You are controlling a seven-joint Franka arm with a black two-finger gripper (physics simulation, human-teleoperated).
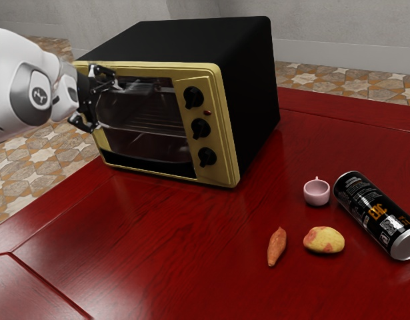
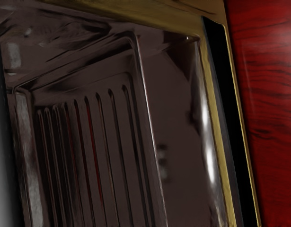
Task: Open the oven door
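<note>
The black two-finger gripper (image 1: 106,105) holds its fingers wide apart at the gold-framed front of the boxy black oven (image 1: 185,41).

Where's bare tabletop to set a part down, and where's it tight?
Bare glossy red wooden table between the black-and-gold toaster oven and tapered orange root vegetable; more beyond the small pink cup, beside the oven. Tight around the cup, yellow-red oval potato and black cylindrical can. Black two-finger gripper crowds the oven front.

Glossy red wood table (image 1: 125,247), matt black oven casing (image 1: 255,87); smooth gold oven front (image 1: 215,175), shiny metal can (image 1: 406,245)
</note>
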